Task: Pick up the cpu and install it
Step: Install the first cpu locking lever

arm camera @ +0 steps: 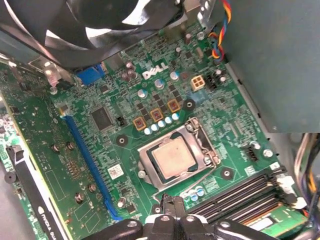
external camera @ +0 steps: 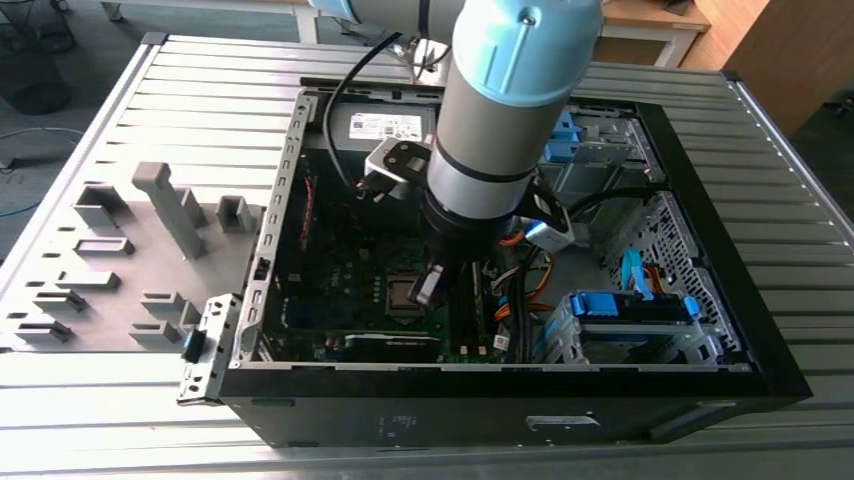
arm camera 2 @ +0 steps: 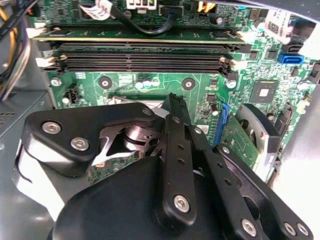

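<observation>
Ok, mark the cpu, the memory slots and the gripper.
cpu (arm camera: 173, 158), first wrist view, centre of its metal top.
memory slots (arm camera 2: 142, 63), second wrist view, middle of the dark slots.
gripper (arm camera: 173, 201), first wrist view, between its fingertips.

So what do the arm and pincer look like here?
The arm is a silver-grey tube with a pale blue joint cap, a black band and a black cable beside it. The pincer is black jointed links with silver screws.

In the exterior view, you have open room straight down over the cpu (external camera: 399, 293). At its 3 o'clock, memory sticks (external camera: 463, 312) stand close, with loose cables (external camera: 514, 290) beyond. The graphics card (external camera: 390, 345) rises at 6 o'clock, the case wall (external camera: 278, 230) stands at 9, and the power supply (external camera: 387, 125) lies at 12.
</observation>
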